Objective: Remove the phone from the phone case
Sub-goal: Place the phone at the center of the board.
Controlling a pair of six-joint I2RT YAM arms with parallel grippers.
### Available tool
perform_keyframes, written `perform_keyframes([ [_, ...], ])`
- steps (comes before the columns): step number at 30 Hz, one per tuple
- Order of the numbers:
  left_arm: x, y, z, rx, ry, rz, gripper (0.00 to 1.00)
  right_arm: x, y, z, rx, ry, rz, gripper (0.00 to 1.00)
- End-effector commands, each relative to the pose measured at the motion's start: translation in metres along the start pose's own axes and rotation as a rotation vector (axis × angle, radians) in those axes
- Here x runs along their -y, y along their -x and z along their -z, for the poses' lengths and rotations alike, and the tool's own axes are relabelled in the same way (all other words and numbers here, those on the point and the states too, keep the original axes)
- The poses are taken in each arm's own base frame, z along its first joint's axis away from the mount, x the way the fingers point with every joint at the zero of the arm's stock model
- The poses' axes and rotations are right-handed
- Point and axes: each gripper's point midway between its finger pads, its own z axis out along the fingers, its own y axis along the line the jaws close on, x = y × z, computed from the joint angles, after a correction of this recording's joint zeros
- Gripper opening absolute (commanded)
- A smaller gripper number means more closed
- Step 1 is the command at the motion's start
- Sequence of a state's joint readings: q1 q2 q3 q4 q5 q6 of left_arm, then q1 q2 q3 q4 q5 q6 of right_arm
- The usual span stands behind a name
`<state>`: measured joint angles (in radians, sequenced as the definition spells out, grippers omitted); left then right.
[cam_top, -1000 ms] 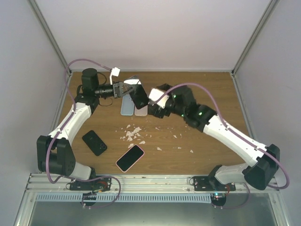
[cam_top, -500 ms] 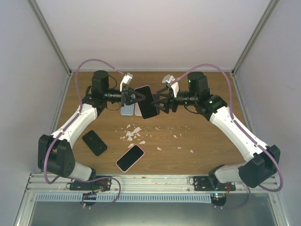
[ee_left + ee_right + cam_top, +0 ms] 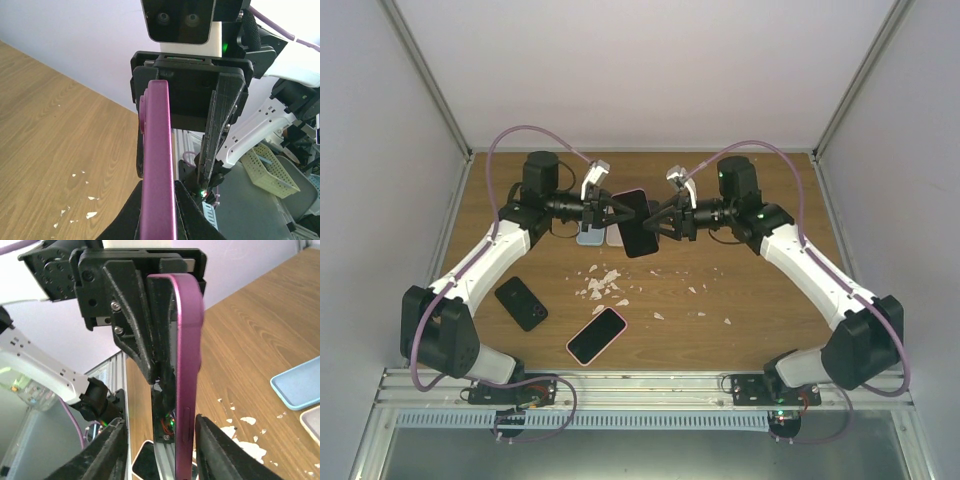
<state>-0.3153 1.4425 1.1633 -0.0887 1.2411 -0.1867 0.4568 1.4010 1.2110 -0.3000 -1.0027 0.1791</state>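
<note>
l pincer [image 3: 610, 211] grips phone [image 3: 636, 224], r pincer [image 3: 658, 222] agape round it, over wood tbl [image 3: 760, 290].

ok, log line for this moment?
left pincer: shut on cased phone | right pincer: open, straddling opposite edge | phone: in case, aloft over table

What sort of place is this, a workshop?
Likely a robotics test booth: wooden table inside white panels, left arm and right arm bolted on, black phone lying out.
</note>
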Motion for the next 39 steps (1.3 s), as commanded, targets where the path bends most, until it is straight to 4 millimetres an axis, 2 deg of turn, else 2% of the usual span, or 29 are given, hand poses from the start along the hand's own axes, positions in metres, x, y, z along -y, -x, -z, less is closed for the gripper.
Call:
perform_keyframes([
  [1, 0.027, 0.023, 0.0, 0.024, -0.043, -0.136, 0.0, -0.004, -0.003, -0.001, 0.006, 0.064, -0.026, 0.36],
  [11, 0.022, 0.026, -0.002, 0.028, -0.038, -0.122, 0.0, -0.005, -0.009, -0.003, -0.004, 0.09, -0.039, 0.15],
  [15, 0.022, 0.027, -0.002, 0.032, -0.035, -0.115, 0.0, -0.008, -0.008, -0.002, -0.002, 0.096, -0.034, 0.1],
  [18, 0.021, 0.028, -0.002, 0.037, -0.026, -0.112, 0.01, -0.008, -0.005, -0.001, 0.003, 0.093, -0.031, 0.02],
  [19, 0.02, 0.029, -0.002, 0.039, -0.017, -0.109, 0.04, -0.007, -0.004, -0.001, 0.004, 0.088, -0.032, 0.01],
  [20, 0.019, 0.03, -0.001, 0.042, -0.007, -0.105, 0.11, -0.006, -0.002, 0.001, 0.008, 0.083, -0.037, 0.01],
  [23, 0.013, 0.031, -0.001, 0.049, 0.017, -0.082, 0.41, 0.001, 0.003, 0.004, 0.021, 0.07, -0.047, 0.0],
  [26, 0.008, 0.032, 0.001, 0.054, 0.034, -0.065, 0.75, 0.013, 0.006, 0.009, 0.032, 0.043, -0.064, 0.0],
  [28, 0.004, 0.033, 0.003, 0.062, 0.055, -0.059, 0.89, 0.022, 0.006, 0.013, 0.038, 0.018, -0.076, 0.0],
  [30, 0.0, 0.034, 0.005, 0.066, 0.07, -0.053, 0.98, 0.035, 0.006, 0.018, 0.043, -0.014, -0.094, 0.0],
  [31, -0.002, 0.034, 0.005, 0.069, 0.081, -0.049, 0.99, 0.043, 0.005, 0.02, 0.045, -0.036, -0.102, 0.01],
  [39, -0.016, 0.036, 0.013, 0.087, 0.147, -0.026, 0.99, 0.116, -0.01, 0.038, 0.022, -0.184, -0.204, 0.01],
])
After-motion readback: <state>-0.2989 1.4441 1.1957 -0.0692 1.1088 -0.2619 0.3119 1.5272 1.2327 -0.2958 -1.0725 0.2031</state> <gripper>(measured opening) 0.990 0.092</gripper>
